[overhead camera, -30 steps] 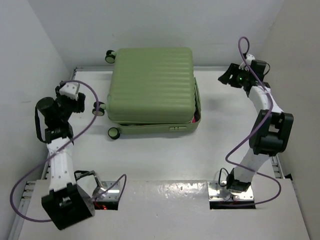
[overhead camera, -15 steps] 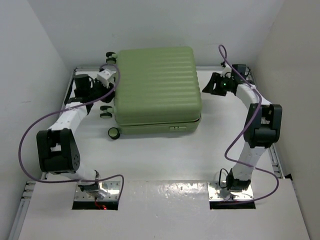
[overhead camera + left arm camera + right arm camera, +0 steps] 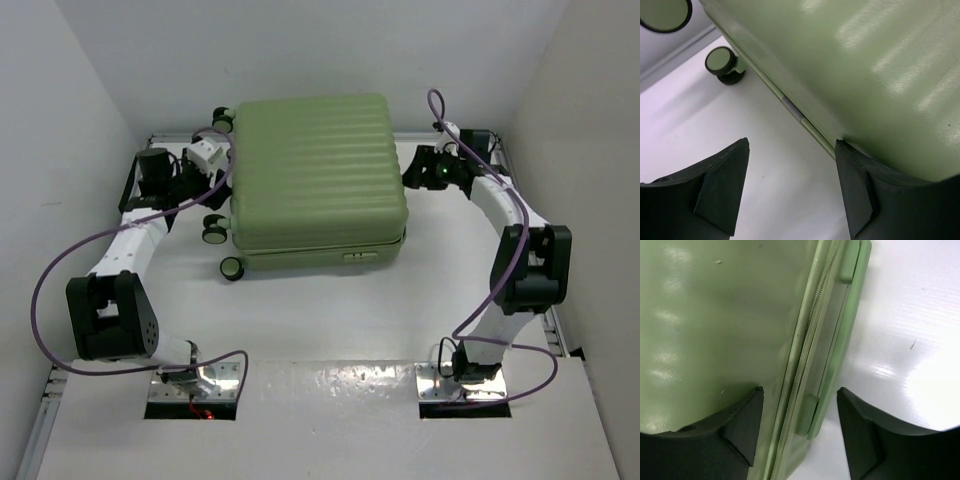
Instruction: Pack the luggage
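Note:
The light-green ribbed luggage (image 3: 315,170) lies flat and closed at the back middle of the white table. My left gripper (image 3: 218,158) is at its left side, near the black wheels (image 3: 213,231). In the left wrist view this left gripper (image 3: 792,167) is open over bare table, and its right finger (image 3: 860,190) touches the shell's lower edge (image 3: 865,60). My right gripper (image 3: 412,175) is at the suitcase's right side. The right wrist view shows the right gripper (image 3: 800,407) open astride the zipper seam (image 3: 812,325) and side handle (image 3: 847,315).
White walls close in the table on the left, back and right. Purple cables (image 3: 60,270) loop from both arms. A metal rail (image 3: 555,335) runs along the right table edge. One wheel (image 3: 721,62) stands just left of the shell in the left wrist view.
Both arms swung in from the outer sides to the suitcase's flanks. The upper shell, offset a second ago, now sits squarely on the lower one. The left jaws narrowed, then widened again.

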Controlling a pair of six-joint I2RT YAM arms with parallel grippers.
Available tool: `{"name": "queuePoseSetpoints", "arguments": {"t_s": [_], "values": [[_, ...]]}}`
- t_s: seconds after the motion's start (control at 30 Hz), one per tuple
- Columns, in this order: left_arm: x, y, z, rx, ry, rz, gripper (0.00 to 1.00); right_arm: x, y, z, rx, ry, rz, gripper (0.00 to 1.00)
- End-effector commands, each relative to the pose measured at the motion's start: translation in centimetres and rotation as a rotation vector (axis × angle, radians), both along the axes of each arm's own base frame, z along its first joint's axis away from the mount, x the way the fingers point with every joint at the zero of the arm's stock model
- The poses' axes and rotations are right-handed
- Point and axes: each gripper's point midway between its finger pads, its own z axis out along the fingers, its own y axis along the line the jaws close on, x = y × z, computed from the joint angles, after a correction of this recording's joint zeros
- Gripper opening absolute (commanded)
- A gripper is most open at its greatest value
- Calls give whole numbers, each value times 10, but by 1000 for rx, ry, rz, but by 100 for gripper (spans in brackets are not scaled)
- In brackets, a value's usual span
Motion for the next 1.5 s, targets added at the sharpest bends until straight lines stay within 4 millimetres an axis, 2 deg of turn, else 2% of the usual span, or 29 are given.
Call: {"name": "queuePoseSetpoints", "arguments": {"t_s": [0.0, 0.07, 0.1, 0.17, 0.2, 0.27, 0.3, 0.33, 0.37, 0.47, 0.67, 0.77, 0.83, 0.97, 1.0, 1.03, 1.1, 1.13, 1.2, 1.23, 1.3, 1.33, 1.4, 1.43, 1.47], "values": [[6, -7, 19, -120, -13, -2, 73, 27, -5, 15, 63, -30, -94, 56], [8, 2, 20, -152, 0, 45, 73, 42, -18, 15, 93, -24, -144, 53], [12, 10, 23, -184, 9, 86, 73, 59, -19, 8, 105, -22, -149, 51], [14, 20, 24, -222, 24, 144, 73, 74, -21, 10, 107, -57, -146, 47], [13, 27, 20, -266, 59, 194, 73, 82, -19, -6, 116, -44, -138, 46], [12, 32, 12, -301, 95, 232, 73, 93, -16, -21, 137, -18, -133, 42], [10, 32, 11, -316, 104, 249, 73, 94, -14, -25, 147, -9, -129, 42], [11, 40, 10, -319, 105, 285, 74, 97, -13, -24, 154, -10, -123, 41], [9, 40, 16, -318, 91, 283, 74, 97, -13, -34, 155, 7, -120, 41], [8, 53, 13, -320, 110, 337, 74, 92, -7, -46, 178, 40, -83, 39], [3, 68, 12, -323, 151, 386, 75, 60, 9, -62, 244, 124, 1, 41], [3, 78, 10, -314, 155, 412, 75, 48, 10, -54, 237, 100, 33, 41], [2, 78, 8, -314, 164, 414, 75, 43, 11, -53, 236, 104, 42, 41], [5, 81, 6, -304, 187, 422, 75, 43, 11, -67, 152, 92, 63, 38], [3, 80, 4, -297, 194, 420, 75, 47, 2, -75, 98, 100, 19, 37], [0, 79, -1, -299, 218, 423, 75, 47, 5, -85, 79, 127, 21, 36], [-3, 79, -6, -331, 265, 452, 75, 58, -1, -88, -1, 116, 7, 34], [-5, 77, -11, -364, 309, 472, 75, 54, 4, -108, -17, 168, 20, 32], [-9, 74, -18, -466, 390, 518, 75, 67, -5, -110, -77, 162, 0, 29], [-9, 73, -17, -488, 401, 530, 75, 63, 14, -113, -89, 171, 32, 26], [-17, 71, -30, -528, 449, 579, 75, 62, 10, -120, -134, 194, 11, 8], [-21, 74, -28, -527, 440, 608, 75, 53, 9, -127, -159, 226, 3, 0], [-30, 76, -38, -553, 467, 673, 75, 43, 4, -127, -177, 256, -22, 0], [-35, 73, -35, -568, 472, 681, 75, 28, 3, -131, -181, 317, -21, 0], [-42, 77, -43, -590, 501, 729, 75, 13, 2, -129, -178, 347, -23, 0]]}}
